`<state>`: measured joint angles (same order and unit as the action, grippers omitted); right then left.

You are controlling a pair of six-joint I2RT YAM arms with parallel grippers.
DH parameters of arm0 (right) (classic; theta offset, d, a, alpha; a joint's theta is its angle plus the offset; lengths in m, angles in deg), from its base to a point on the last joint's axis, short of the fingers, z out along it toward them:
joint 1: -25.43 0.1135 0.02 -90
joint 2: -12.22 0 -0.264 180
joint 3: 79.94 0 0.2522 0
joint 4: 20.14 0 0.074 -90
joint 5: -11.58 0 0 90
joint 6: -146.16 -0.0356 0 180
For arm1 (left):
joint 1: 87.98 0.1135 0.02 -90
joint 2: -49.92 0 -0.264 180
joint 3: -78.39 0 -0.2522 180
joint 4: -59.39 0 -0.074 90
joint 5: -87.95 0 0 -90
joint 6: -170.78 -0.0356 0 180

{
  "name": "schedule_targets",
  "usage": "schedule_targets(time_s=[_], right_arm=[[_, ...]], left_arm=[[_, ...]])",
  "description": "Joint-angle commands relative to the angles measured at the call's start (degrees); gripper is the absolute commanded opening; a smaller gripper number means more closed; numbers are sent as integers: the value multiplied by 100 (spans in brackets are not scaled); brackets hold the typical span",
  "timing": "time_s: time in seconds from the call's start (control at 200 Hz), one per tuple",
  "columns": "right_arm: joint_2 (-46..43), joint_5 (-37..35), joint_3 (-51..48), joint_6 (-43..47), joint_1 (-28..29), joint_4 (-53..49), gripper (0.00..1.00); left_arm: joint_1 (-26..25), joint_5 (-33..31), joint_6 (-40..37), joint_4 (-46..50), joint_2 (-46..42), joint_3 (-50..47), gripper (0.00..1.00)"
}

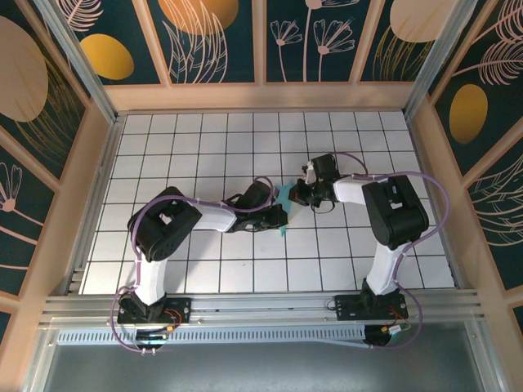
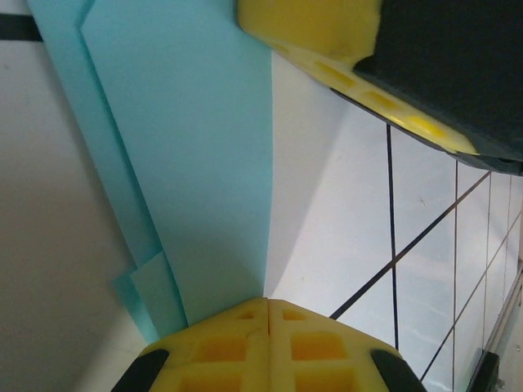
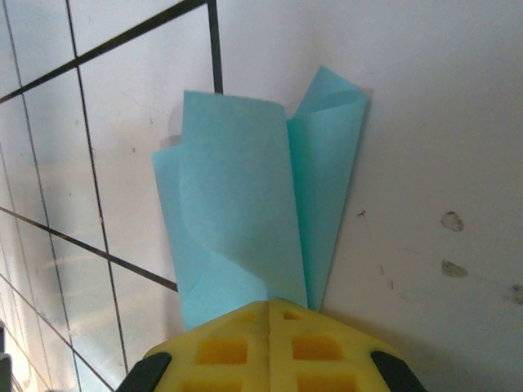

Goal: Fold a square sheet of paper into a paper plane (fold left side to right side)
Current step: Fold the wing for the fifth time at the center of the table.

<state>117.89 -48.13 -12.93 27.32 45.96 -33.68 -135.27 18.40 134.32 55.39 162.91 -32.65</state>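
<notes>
Where the two arms meet, just right of the surface's [image 1: 204, 131] centre, the folded cyan paper [image 1: 283, 197] sits well apart from every edge. Left end effector [image 2: 268, 304] is fully closed, tips at the paper's narrow end; can't tell if it pinches. Right end effector [image 3: 270, 304] is closed, pinching the curled layers. Bare grid tiles all round, widest toward the far edge and left corners.

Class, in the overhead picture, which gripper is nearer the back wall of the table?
Right. The right gripper pinches the blue paper on the side toward the back wall. The left gripper pinches it farther from that wall, toward the arms' bases.
</notes>
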Motion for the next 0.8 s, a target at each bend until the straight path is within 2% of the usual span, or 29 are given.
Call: schedule_targets(time_s=[0.0, 0.22, 0.425, 0.791], right_arm=[[-495, 238, -186, 47, -166, 269, 0], [-881, 425, -533, 537, -261, 360, 0], [-1097, 707, -1040, 556, -124, 743, 0], [-588, 629, -721, 441, 142, 970, 0]], left_arm=[[-61, -374, -148, 566, 290, -43, 3], [-61, -358, -409, 750, 141, -168, 3], [-59, -426, -559, 932, 30, -363, 3], [-61, -557, -689, 1173, -32, -385, 3]])
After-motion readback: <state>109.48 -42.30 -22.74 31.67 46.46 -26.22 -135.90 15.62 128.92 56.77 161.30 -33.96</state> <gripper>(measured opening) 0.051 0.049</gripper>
